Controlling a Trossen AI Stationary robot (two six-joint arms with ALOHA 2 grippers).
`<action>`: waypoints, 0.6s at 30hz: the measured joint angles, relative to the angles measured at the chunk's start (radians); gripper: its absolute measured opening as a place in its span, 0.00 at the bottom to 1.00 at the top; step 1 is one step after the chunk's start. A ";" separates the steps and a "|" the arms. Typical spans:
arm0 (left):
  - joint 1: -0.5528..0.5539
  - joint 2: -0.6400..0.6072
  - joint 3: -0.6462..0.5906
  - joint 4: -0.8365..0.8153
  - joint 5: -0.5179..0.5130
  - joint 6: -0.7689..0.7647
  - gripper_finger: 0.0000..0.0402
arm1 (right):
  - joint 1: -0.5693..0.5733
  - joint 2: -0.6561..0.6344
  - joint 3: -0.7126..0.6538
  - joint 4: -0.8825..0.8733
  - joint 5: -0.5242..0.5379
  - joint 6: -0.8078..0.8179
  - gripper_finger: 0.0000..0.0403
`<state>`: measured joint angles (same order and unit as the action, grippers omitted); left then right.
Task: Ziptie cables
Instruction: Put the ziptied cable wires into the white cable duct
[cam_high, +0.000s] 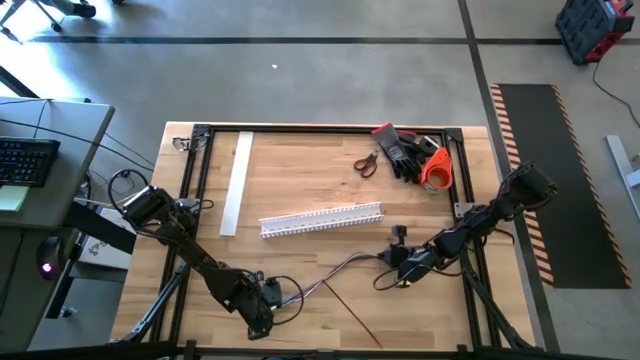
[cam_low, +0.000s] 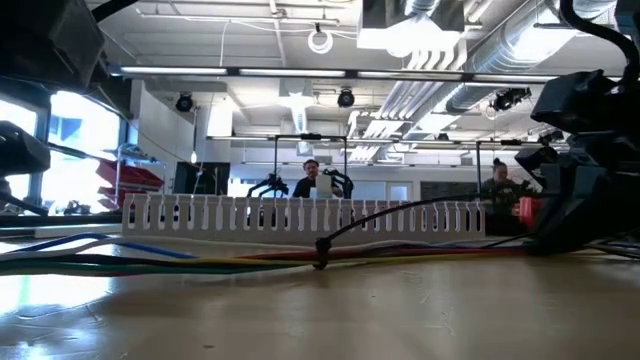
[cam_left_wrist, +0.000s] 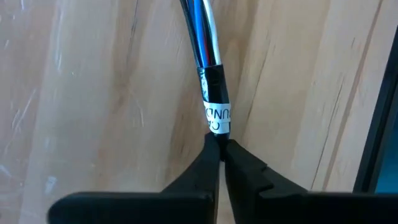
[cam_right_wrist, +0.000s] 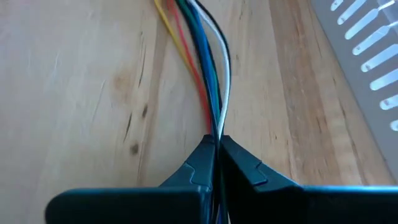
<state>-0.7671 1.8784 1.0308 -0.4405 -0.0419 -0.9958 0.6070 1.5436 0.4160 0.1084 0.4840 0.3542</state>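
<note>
The cables are a thin bundle of mixed-colour wires lying on the wooden table between my two grippers. In the low view they run flat along the table top, and a thin black strand wraps them and arches off to the right. My left gripper, near the table's front edge, is shut on the bundle's left end. My right gripper, at the right, is shut on its other end. In the right wrist view the wires show yellow, red, blue, green, white and black. My left gripper pinches the bundle between its two fingertips, just behind a wrap of black tape with a white label. The fingers point steeply down, along the bundle. The bundle runs on from the tips along the table. My right gripper pinches the gathered wires between its two fingertips. The fingers slant down from the table's right side and lie along the wires. The wires fan apart beyond the tips and rest on the table.
A long white comb-toothed duct lies just beyond the cables, with a flat white strip at the left. Scissors, black gloves and an orange tape roll sit at the far right corner. People sit in the room behind.
</note>
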 joint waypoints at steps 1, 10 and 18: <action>0.001 0.000 0.000 -0.004 0.000 0.006 0.01 | 0.003 0.000 0.000 0.000 0.010 -0.009 0.00; -0.002 0.011 0.122 -0.438 -0.239 0.046 0.00 | 0.013 0.001 -0.001 0.012 0.245 -0.236 0.00; -0.021 0.011 0.204 -0.837 -0.473 0.011 0.00 | 0.012 0.000 0.034 0.032 0.597 -0.549 0.00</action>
<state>-0.7877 1.8893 1.2345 -1.2778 -0.5145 -0.9852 0.6186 1.5440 0.4496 0.1403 1.0807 -0.1947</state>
